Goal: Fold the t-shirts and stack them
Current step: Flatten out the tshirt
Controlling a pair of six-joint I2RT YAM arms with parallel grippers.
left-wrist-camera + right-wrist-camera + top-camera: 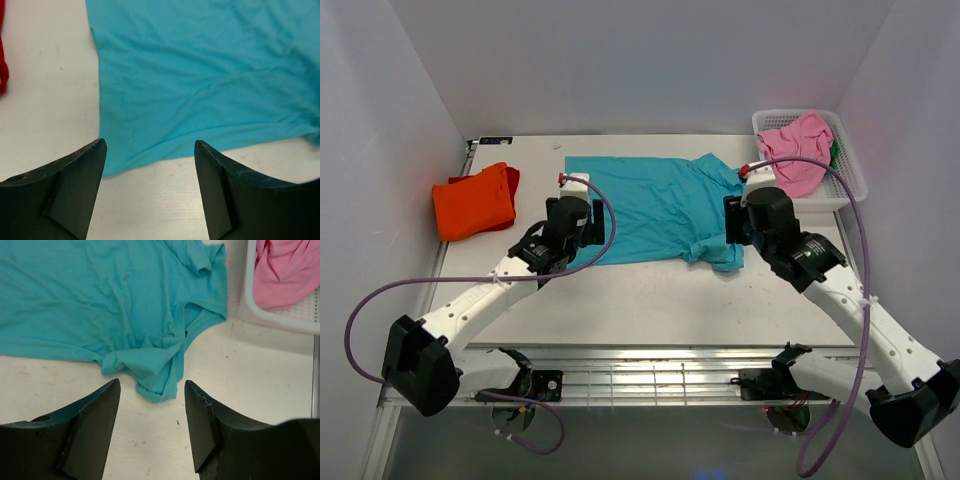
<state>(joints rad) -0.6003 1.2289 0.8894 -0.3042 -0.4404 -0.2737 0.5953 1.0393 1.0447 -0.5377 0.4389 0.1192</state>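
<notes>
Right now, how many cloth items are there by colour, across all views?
Teal t-shirt, spread on the table: 1
Orange t-shirt, folded at the left: 1
Red cloth, partly showing under the orange: 1
Pink t-shirt, in the white basket: 1
Green cloth, only a bit showing behind the pink: 1
Total: 5

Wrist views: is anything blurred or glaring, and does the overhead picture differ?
Left wrist: teal t-shirt blurred towards the right, no glare, black fingers cropped at the bottom. Right wrist: same but crisp, faint shadows in the crumpled sleeve. Top external: even light, soft shadows, walls pale but not blown out.
</notes>
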